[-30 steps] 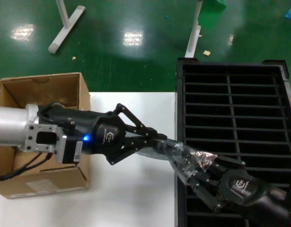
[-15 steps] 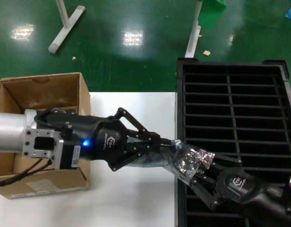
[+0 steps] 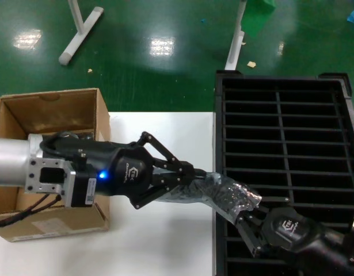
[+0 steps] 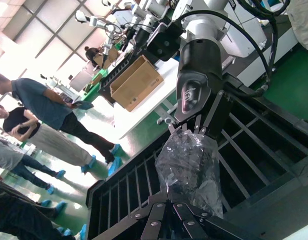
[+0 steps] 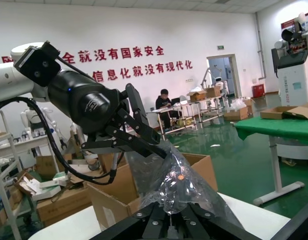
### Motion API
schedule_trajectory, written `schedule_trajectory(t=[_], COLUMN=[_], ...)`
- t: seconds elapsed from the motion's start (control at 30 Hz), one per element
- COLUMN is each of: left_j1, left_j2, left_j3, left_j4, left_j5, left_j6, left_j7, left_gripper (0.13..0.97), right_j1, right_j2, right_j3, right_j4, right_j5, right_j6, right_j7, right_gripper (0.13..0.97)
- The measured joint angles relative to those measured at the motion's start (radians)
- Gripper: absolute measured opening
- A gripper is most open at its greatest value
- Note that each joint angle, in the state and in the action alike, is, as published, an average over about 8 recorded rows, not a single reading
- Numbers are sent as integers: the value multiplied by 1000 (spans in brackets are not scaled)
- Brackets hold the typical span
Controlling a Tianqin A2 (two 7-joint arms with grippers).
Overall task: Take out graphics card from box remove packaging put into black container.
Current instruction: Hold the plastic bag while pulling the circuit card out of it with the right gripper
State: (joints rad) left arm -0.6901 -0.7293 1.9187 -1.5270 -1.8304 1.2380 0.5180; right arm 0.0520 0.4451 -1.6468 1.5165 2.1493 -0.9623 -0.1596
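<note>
On the white table (image 3: 165, 241) above a green floor, the left gripper (image 3: 191, 172) and right gripper (image 3: 246, 221) are both closed on the packaging (image 3: 225, 195), stretched over the black container's (image 3: 286, 121) edge. The film looks thin and slippery; I would grip its ends.

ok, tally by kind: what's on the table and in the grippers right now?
box: 1
black container: 1
empty bag (packaging held between left gripper and right gripper): 1
grippers: 2
Total: 5
</note>
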Motion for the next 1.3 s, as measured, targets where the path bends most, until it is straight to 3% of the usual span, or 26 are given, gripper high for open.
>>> schedule_trajectory(t=[0.2, 0.53, 0.93, 1.3], left_j1=[4, -6, -5, 13], left_j2=[1, 2, 6, 3], left_j3=[-1, -4, -8, -9], left_j4=[-5, 22, 32, 11], left_j5=[-1, 2, -4, -12], left_j6=[-5, -4, -2, 1], left_j7=[-5, 8, 19, 18], left_gripper=[142, 142, 142, 142], right_j1=[-3, -1, 12, 8], right_j2=[5, 14, -4, -5], right_j3=[3, 11, 38, 41], right_j4=[6, 4, -28, -39], right_j5=[3, 9, 26, 43], right_j6=[-1, -5, -47, -107], right_j7=[5, 8, -71, -116], right_gripper=[155, 147, 155, 259])
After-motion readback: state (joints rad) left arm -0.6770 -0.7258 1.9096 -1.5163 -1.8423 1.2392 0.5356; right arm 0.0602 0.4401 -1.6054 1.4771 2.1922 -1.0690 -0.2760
